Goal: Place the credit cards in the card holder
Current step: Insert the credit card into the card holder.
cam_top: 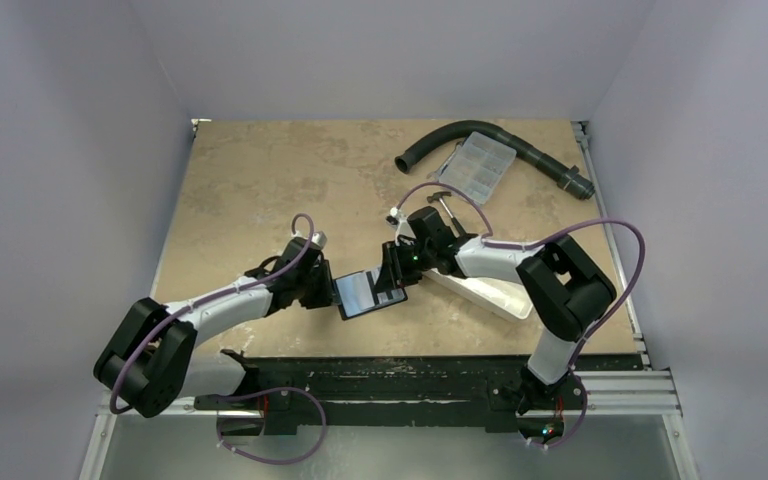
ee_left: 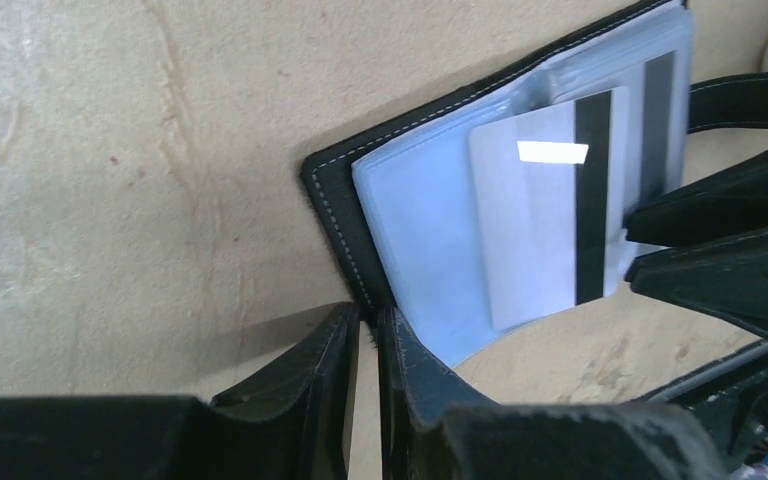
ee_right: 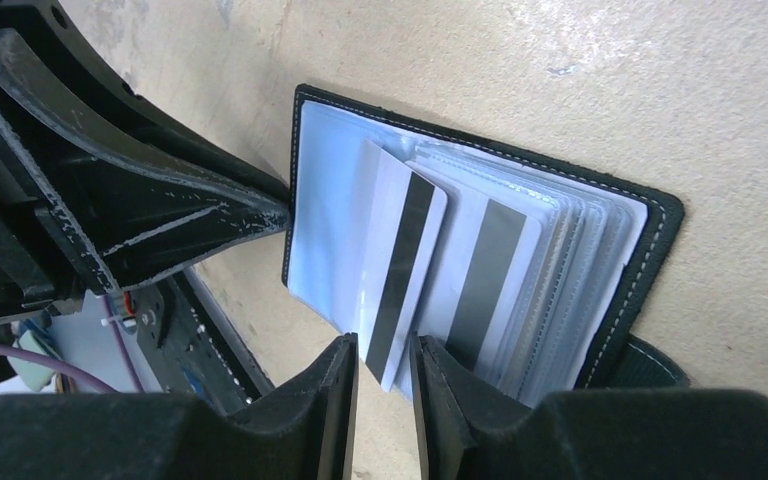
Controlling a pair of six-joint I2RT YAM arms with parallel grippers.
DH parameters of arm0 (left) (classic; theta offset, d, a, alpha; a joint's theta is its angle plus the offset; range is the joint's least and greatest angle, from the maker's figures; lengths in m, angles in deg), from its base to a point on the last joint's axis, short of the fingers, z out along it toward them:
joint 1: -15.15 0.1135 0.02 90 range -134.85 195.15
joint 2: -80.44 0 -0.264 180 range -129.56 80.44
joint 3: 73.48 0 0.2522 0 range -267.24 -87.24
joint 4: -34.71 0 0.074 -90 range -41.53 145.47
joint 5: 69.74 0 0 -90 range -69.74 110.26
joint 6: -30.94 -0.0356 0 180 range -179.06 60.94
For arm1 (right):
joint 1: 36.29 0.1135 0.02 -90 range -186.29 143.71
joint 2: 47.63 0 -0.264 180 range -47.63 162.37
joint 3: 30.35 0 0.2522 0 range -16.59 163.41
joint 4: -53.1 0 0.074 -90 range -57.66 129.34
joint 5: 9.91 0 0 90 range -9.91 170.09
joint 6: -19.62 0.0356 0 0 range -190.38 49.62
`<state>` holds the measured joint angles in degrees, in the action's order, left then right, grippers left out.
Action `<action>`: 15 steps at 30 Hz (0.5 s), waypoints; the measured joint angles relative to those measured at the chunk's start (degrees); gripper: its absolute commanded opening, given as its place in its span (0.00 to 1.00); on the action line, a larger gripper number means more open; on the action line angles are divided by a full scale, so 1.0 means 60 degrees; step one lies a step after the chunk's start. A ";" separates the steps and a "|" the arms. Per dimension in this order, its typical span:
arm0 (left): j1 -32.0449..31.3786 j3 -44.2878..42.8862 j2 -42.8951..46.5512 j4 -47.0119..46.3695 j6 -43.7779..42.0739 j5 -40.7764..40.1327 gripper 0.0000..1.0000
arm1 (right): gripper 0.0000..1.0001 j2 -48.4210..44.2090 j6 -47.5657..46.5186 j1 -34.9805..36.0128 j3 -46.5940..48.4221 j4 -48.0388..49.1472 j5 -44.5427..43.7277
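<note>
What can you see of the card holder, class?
The card holder lies open on the table: black stitched cover, leather-like, with pale blue clear sleeves, one holding a tucked card. The left gripper pinches its cover edge; the right gripper is part open at the edge of the card-filled sleeves.

The tan, mottled table top [cam_top: 260,170] carries a black curved plastic hose [cam_top: 532,152] at two o'clock. A clear plastic compartment box [cam_top: 473,166] lies inside its bend. At four o'clock lies a white rectangular tray [cam_top: 495,293], partly hidden.
</note>
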<state>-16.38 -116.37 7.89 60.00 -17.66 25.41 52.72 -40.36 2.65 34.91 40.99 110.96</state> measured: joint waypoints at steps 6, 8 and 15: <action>0.0000 0.0004 -0.0120 -0.0113 0.0018 0.0062 0.16 | 0.22 -0.0040 -0.0157 0.0011 0.0091 -0.0288 -0.0222; 0.0000 0.0004 -0.0120 -0.0113 0.0018 0.0062 0.16 | 0.21 0.0022 -0.0160 0.0033 0.0095 -0.0280 -0.0215; 0.0000 0.0033 -0.0120 -0.0157 0.0022 0.0069 0.15 | 0.15 0.0477 -0.0120 0.0270 0.0484 -0.0157 -0.0149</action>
<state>-16.38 -116.17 7.16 59.06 -17.53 25.82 55.59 -41.08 4.27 37.82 40.05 110.06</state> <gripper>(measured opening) 0.158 0.163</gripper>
